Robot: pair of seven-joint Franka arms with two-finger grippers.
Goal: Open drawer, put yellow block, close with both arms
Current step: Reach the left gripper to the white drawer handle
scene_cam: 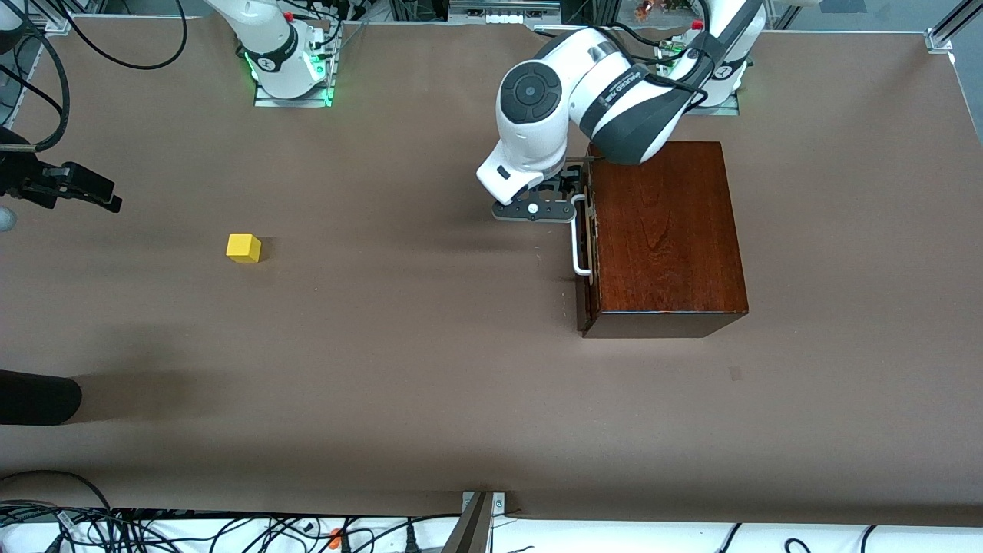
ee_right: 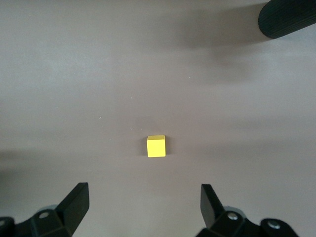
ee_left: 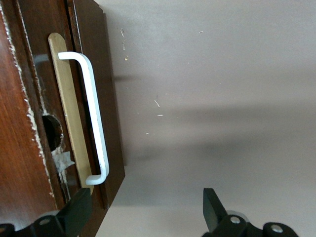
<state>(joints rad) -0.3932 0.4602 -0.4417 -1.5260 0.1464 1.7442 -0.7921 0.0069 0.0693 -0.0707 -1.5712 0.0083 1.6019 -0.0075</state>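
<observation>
The dark mahogany box (scene_cam: pixel 664 230) stands toward the left arm's end of the table. Its drawer front (scene_cam: pixel 584 288) with the white handle (scene_cam: pixel 577 238) faces the table's middle and sits close against the box. My left gripper (scene_cam: pixel 570 183) is open, well above the table near the handle's end that lies farther from the front camera. In the left wrist view the handle (ee_left: pixel 94 118) lies just ahead of the open left gripper (ee_left: pixel 143 212). The yellow block (scene_cam: pixel 243 248) rests on the table toward the right arm's end. My right gripper (scene_cam: pixel 104 193) is open and empty, with the block (ee_right: pixel 156 146) ahead of it (ee_right: pixel 143 207).
A black rounded object (scene_cam: pixel 38 398) lies at the table's edge toward the right arm's end, nearer the front camera than the block; it also shows in the right wrist view (ee_right: pixel 286 19). Brown tabletop (scene_cam: pixel 422 346) spreads between block and box.
</observation>
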